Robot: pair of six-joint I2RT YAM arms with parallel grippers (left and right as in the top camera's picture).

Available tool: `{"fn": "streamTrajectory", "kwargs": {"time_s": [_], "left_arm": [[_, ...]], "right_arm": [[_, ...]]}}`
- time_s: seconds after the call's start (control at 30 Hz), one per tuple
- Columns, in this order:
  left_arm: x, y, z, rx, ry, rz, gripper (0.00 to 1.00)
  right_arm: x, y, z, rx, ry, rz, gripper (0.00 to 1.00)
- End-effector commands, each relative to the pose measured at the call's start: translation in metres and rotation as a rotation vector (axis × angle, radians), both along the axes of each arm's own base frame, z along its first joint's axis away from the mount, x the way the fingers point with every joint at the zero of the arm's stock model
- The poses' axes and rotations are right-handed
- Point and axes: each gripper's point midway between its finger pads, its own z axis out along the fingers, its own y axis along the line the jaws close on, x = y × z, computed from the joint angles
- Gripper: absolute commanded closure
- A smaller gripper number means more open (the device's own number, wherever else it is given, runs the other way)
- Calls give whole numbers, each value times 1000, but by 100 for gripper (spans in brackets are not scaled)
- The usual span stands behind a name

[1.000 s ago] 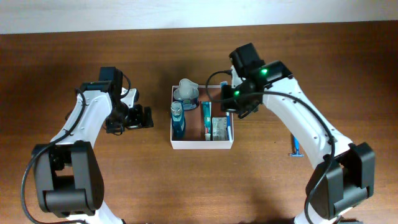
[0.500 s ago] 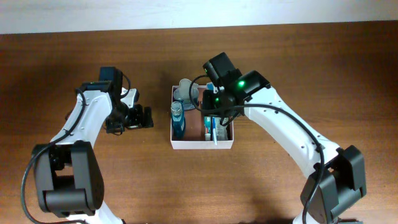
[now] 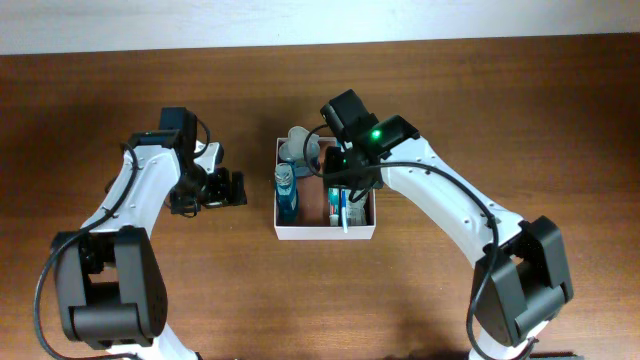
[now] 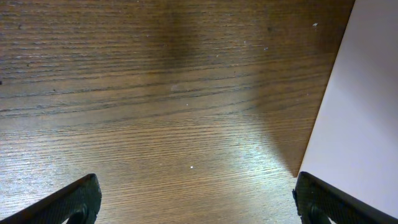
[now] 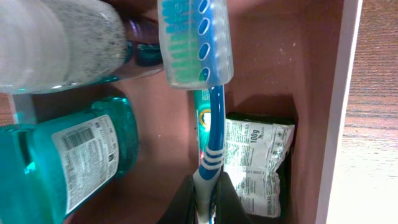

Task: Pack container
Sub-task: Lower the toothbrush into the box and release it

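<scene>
1. Position. The container [image 3: 325, 233] sits at the middle of the table [image 4: 155, 93], between the two arms. Its opening faces up and its walls run square to the table edges. It is close to square, so no long axis stands out.

2. Right arm. The right gripper [image 5: 206, 196] is inside the container's right half, with its jaws clamped near the middle of a blue toothbrush [image 5: 212, 124].
   - The toothbrush's long axis runs near to far. The capped head points to the far wall and the handle tail to the near wall.
   - This alignment appears chosen so that the brush drops into the free lane between the mouthwash bottle [image 5: 74, 165] on the left and the packet [image 5: 258, 165] at the near right, directly over the toothpaste tube [image 5: 199, 124].
   - The views do not show whether the brush already rests on the tube.
   - A frosted bottle [image 5: 59, 37] fills the far-left corner.

3. Left arm. The left gripper [image 3: 236, 188] hangs low over bare wood just left of the container's left wall. Its jaws are spread wide and hold nothing. It is apparently parked clear of the drop.
</scene>
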Motion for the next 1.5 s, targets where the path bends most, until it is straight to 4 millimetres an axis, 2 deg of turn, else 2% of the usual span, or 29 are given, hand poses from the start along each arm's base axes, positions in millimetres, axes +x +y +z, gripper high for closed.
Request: {"fn": "streamTrajectory", "kwargs": {"time_s": [0.0,0.4,0.63,0.87,0.97,1.13,1.23,1.37,1.47], "left_arm": [[-1,1,0,0,1,7,1],[-1,1,0,0,1,7,1],[-1,1,0,0,1,7,1],[-1,1,0,0,1,7,1],[-1,1,0,0,1,7,1],[-1,1,0,0,1,7,1],[-1,1,0,0,1,7,1],[-1,1,0,0,1,7,1],[-1,1,0,0,1,7,1]], "right_arm": [[-1,-4,-19,-41,30,-11,96],[3,-4,-47,-79,63,-15,96],[17,-2,-44,-86,-6,6,96],[17,-2,-45,-86,-7,8,95],[18,-4,-46,-95,-7,5,91],[20,-7,-47,-118,-17,1,90],[20,-7,-48,-120,-17,11,86],[15,-8,-39,-132,-12,94,82],[9,-12,-16,-149,-8,130,82]]}}
